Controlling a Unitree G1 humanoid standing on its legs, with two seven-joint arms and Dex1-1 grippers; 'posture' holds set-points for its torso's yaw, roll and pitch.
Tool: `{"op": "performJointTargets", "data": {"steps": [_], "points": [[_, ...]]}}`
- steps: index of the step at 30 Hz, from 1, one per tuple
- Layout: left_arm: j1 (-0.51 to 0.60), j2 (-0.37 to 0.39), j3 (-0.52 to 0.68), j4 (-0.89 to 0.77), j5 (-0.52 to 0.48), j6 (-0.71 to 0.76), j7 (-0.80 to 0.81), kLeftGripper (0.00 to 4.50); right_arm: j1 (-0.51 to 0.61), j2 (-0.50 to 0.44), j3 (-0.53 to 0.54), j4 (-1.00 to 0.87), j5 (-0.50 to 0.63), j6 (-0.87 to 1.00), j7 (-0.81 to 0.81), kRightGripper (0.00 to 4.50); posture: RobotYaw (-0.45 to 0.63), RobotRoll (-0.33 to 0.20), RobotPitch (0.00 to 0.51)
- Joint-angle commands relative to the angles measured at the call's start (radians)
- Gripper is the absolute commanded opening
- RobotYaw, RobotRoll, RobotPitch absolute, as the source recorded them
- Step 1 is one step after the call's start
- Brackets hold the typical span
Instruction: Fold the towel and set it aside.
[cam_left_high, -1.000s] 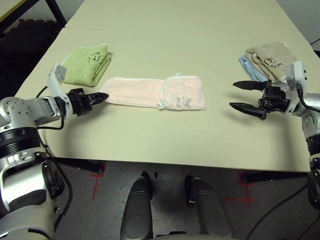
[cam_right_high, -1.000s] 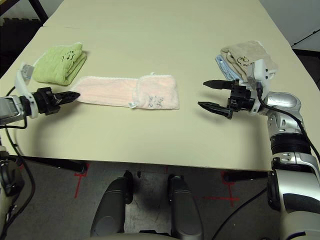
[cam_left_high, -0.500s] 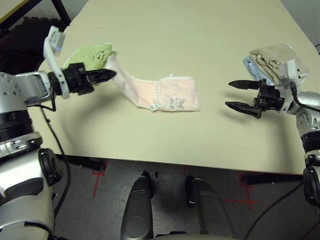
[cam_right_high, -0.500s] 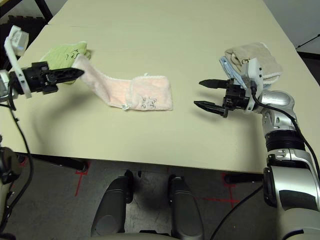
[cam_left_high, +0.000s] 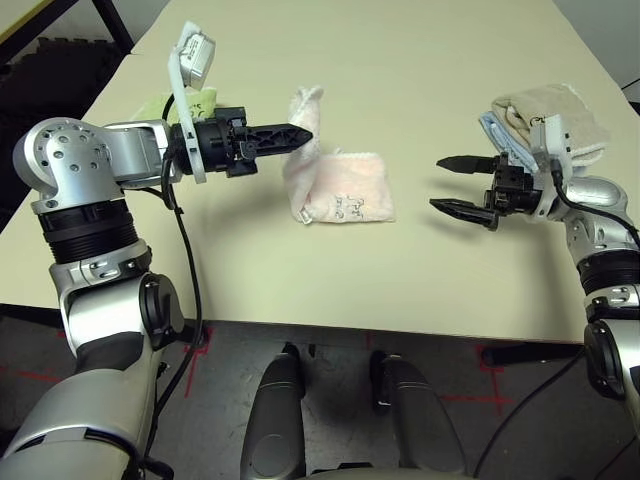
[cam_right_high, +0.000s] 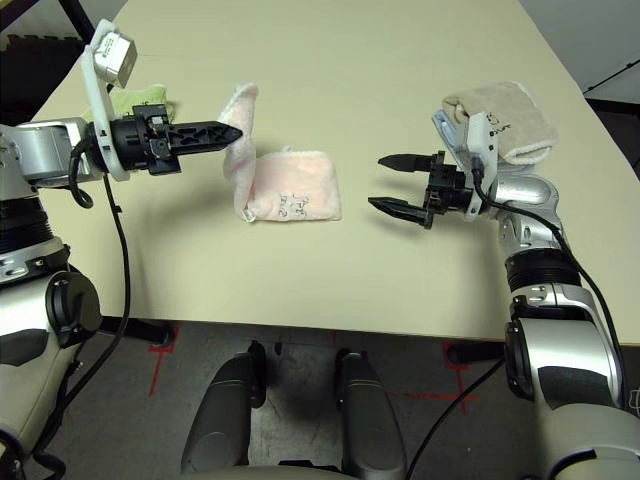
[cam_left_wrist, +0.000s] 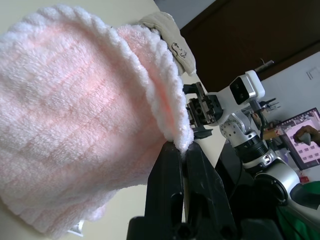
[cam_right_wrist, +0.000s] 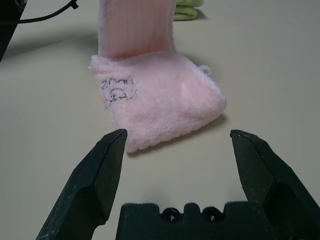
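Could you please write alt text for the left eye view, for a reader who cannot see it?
The left gripper, jaws shut, holds one end of the pink towel lifted above the beige table, while the towel's folded part lies flat. The right gripper waits beside it with jaws open, near a folded beige towel.

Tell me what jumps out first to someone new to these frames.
The left gripper, shut on one end of the pink towel, holds that end up over the table's middle while the rest lies folded on the table. To its right, the right gripper hangs open, pointing at the towel, with beige and blue folded towels behind it.
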Motion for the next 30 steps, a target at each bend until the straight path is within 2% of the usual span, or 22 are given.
{"op": "performJointTargets", "data": {"steps": [1,6,10,19,24,30], "points": [[-0.029,-0.07,-0.026,-0.024,-0.016,0.002,0.016,0.03,-0.01,-0.012,-0.019,0.01,0.01,0.005,-0.009,4.5,0.05,0.0,0.175],[-0.03,-0.16,-0.059,-0.006,0.006,-0.039,0.038,0.03,-0.009,-0.011,-0.02,0.007,0.011,0.005,-0.013,4.5,0.05,0.0,0.177],[-0.012,-0.213,-0.14,0.066,0.082,-0.163,0.065,0.03,-0.003,-0.011,-0.023,-0.006,0.015,0.008,-0.019,4.5,0.04,0.0,0.181],[0.045,-0.173,-0.343,0.147,0.197,-0.315,-0.012,0.03,0.002,-0.011,-0.027,-0.014,0.014,0.006,-0.025,4.5,0.04,0.0,0.185],[0.054,-0.173,-0.376,0.113,0.182,-0.299,-0.045,0.03,-0.001,-0.013,-0.026,-0.005,0.011,0.001,-0.025,4.5,0.04,0.0,0.186],[0.05,-0.208,-0.376,0.083,0.168,-0.276,-0.043,0.03,-0.011,-0.008,-0.021,0.005,0.006,-0.003,-0.025,4.5,0.04,0.0,0.188]]}}
